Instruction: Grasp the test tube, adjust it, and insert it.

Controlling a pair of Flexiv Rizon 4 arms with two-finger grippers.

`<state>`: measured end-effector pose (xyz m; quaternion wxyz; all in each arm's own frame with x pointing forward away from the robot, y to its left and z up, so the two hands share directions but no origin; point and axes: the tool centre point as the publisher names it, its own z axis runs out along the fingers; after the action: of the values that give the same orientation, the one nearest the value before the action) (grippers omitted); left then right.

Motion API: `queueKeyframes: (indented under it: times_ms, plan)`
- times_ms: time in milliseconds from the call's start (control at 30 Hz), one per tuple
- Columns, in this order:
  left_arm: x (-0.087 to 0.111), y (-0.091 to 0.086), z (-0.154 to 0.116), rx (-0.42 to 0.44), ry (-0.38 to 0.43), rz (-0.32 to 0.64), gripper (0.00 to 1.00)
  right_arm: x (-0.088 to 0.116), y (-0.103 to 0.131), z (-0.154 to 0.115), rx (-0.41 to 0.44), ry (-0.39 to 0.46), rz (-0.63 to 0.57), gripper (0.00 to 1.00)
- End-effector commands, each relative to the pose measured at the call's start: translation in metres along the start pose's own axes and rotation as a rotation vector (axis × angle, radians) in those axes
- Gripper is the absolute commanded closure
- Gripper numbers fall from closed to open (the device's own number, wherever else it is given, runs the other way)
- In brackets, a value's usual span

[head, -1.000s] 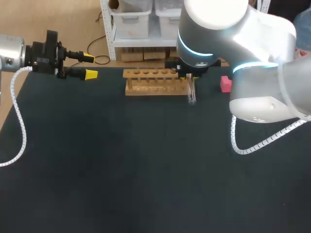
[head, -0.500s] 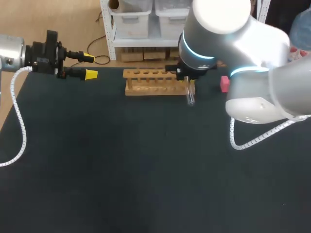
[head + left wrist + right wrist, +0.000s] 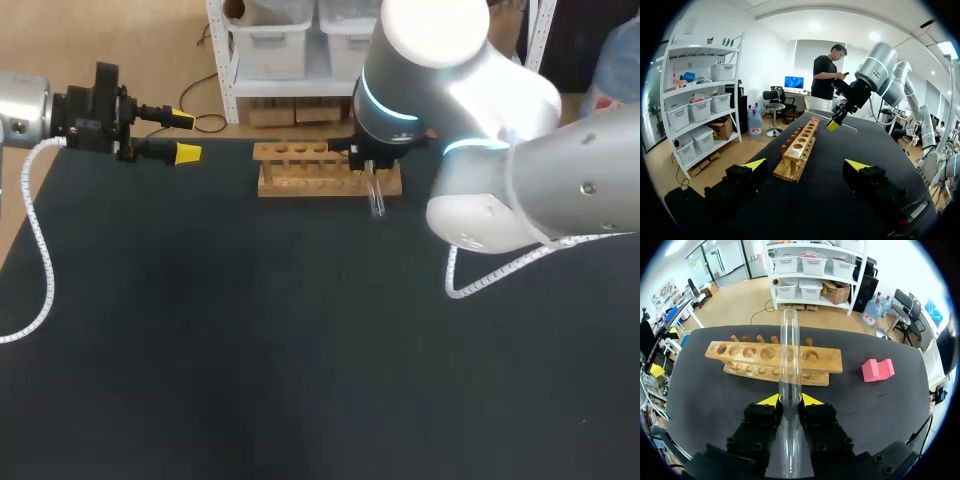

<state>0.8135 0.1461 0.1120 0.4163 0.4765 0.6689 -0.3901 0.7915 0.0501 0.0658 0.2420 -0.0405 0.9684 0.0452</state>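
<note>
The right hand was closed on the clear glass test tube, with one yellow-tipped finger pressed to each side of it. The tube ran crosswise between the fingers. Its open rim reached out on one side of the tips and the rest stuck out on the other. In the right wrist view the tube's forward part crossed in front of the wooden test tube rack, over the second hole from the rack's right end.

From above, the right arm came in from the right and reached nearly to the middle. Its hand was above the rack's right part, and the tube showed just in front of the rack, over the dark table. The tube was not yet in any hole.

The rack stood near the table's far edge, its row of holes facing up. A pink block lay on the table beside the rack's right end, apart from it.

The left hand was open and held nothing. It hung at the table's far left, well apart from the rack, with its fingers pointing along the rack's length.
</note>
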Motion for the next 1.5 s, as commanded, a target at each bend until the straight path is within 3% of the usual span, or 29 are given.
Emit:
queueKeyframes:
  times_ms: [33,1067,1500]
  plan:
    - [0.001,0.000,0.000,-0.001,-0.003,0.003,0.00,-0.005,0.000,0.009,-0.004,0.013,-0.002,1.00]
    - [0.001,0.000,0.000,-0.001,-0.003,0.003,0.00,-0.001,0.007,0.044,-0.049,0.094,-0.029,1.00]
    - [0.001,0.000,0.000,-0.001,-0.003,0.003,0.00,0.003,0.008,0.045,-0.059,0.113,-0.039,1.00]
